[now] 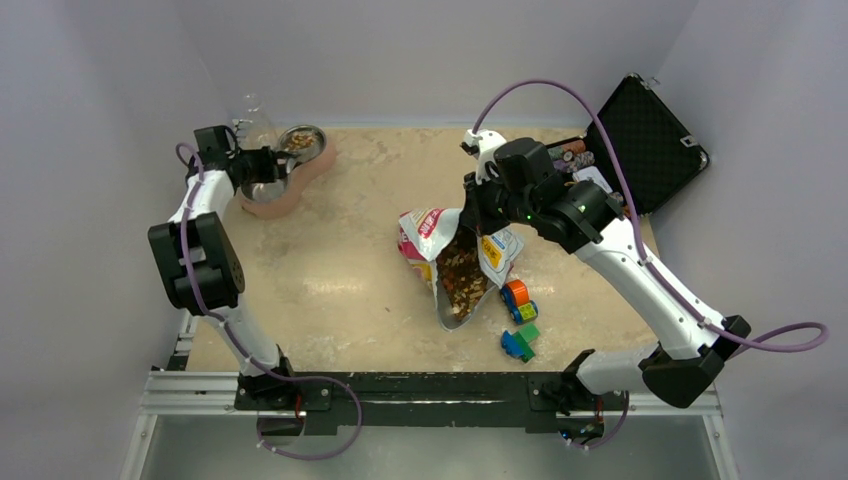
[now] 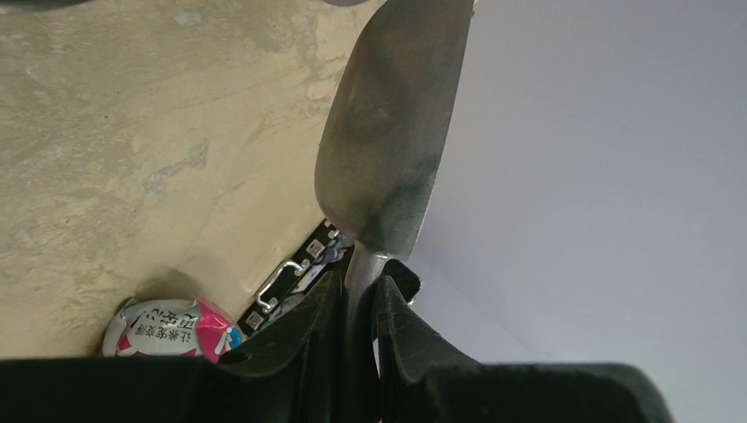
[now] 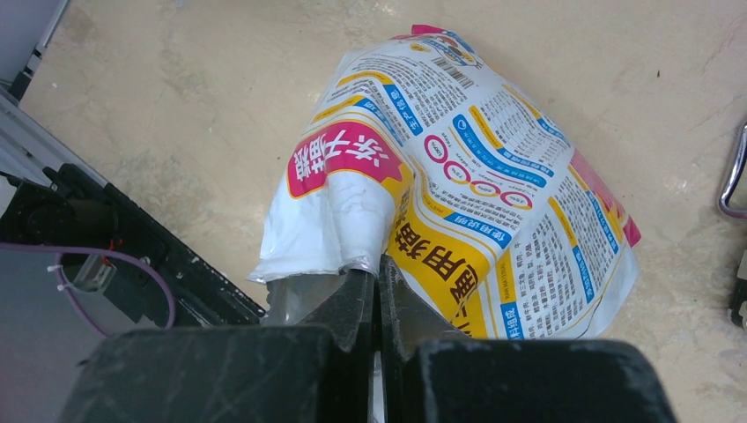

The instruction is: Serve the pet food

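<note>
top external view: the beige bench (image 1: 330, 290) carries an open black case (image 1: 652, 135) at its far right corner. the crinkly pet food bag (image 1: 430, 232) lies mid-bench, opened up, with brown kibble (image 1: 462, 275) showing inside. the right claw (image 3: 377, 286) is pinched tight on the bag's edge. at far left, a pink double bowl stand (image 1: 318, 165) has more kibble in its far bowl (image 1: 300, 140). the left claw (image 2: 361, 295) grips a metal scoop (image 2: 388, 132) by its handle over the stand's near end. toy blocks (image 1: 520, 320) sit just beside the bag.
</note>
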You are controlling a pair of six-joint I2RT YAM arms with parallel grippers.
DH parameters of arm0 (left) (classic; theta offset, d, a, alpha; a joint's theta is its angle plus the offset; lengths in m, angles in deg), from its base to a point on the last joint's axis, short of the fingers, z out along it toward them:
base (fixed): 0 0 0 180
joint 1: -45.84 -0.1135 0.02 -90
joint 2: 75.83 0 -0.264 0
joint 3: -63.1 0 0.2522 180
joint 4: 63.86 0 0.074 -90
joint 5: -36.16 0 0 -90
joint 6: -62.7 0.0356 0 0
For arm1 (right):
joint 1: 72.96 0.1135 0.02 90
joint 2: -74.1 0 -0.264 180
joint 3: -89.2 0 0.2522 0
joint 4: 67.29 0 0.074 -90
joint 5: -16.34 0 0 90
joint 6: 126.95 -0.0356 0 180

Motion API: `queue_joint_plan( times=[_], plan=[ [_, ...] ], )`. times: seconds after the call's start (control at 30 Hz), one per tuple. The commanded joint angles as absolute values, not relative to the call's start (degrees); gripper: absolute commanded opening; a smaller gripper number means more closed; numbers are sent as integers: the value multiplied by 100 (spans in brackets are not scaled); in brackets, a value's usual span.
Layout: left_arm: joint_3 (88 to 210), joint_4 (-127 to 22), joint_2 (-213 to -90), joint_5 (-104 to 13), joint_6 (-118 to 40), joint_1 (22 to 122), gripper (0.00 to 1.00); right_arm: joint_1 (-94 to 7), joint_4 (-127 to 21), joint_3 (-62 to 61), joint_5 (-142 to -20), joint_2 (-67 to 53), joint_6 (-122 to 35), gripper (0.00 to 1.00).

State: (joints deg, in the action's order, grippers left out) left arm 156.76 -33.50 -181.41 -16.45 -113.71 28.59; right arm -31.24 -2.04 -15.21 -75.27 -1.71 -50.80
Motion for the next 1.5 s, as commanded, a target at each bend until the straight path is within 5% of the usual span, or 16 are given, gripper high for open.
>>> queue_joint_plan(
  times=[0.0,1.47],
  plan=[
    [16151,-3222,-18270,-1664,-11627,2809,0,-3116,-1026,-1882,-7452,-131,-5036,0],
    [19261,276,-19953,-1918,-13942,3086,0,-3183,-1037,-1962,-7411,-148,-5050,0]
  ],
)
